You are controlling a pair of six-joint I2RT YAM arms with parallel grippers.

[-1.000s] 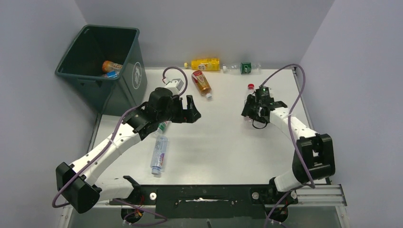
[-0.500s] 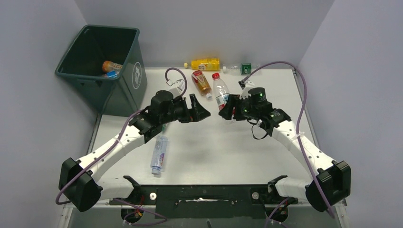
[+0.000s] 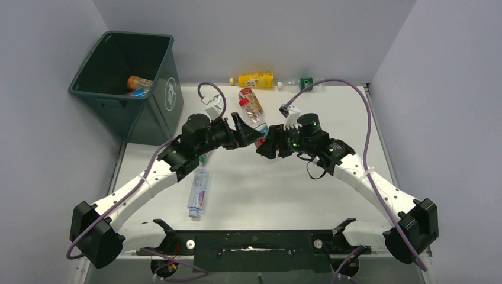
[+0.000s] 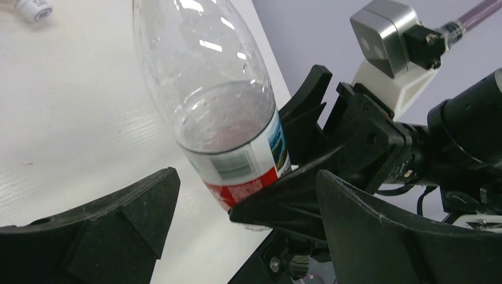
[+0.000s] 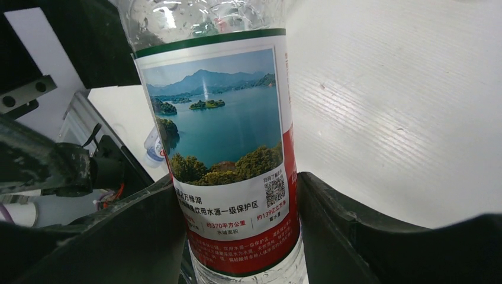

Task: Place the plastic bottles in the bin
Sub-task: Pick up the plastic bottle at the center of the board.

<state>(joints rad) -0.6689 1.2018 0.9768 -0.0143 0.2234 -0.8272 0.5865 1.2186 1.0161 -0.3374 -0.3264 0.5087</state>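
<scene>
between the right gripper (image 5: 237,195) jaws: one clear bottle (image 5: 219,148) w/ red-and-lake label, clamped at the label band. both fingers (image 5: 130,236) press on its sides. jaws part closed, grip looks firm. bottle is held off the table (image 3: 284,189), cap end pointing away from the right jaws.

between the left gripper (image 4: 245,183) jaws: the same bottle's clear body sits in the gap, just beside the right grip. left jaws are wide open w/ nothing held. space shows on either side of the bottle, no contact seen.

step in hand (judgement): arm-to-arm handover. the bin (image 3: 160,112) stands beyond the left gripper, well apart from the right one. a couple of bottles already lie inside it.

next move calls for: left jaws to close on the clear body w/o striking the right fingers. right should let go only once the left grip is sure, then carry over the bin rim & drop. risk: thin wall may buckle or slip. other bottles (image 3: 198,192) lie on the table, not yet binned.
</scene>
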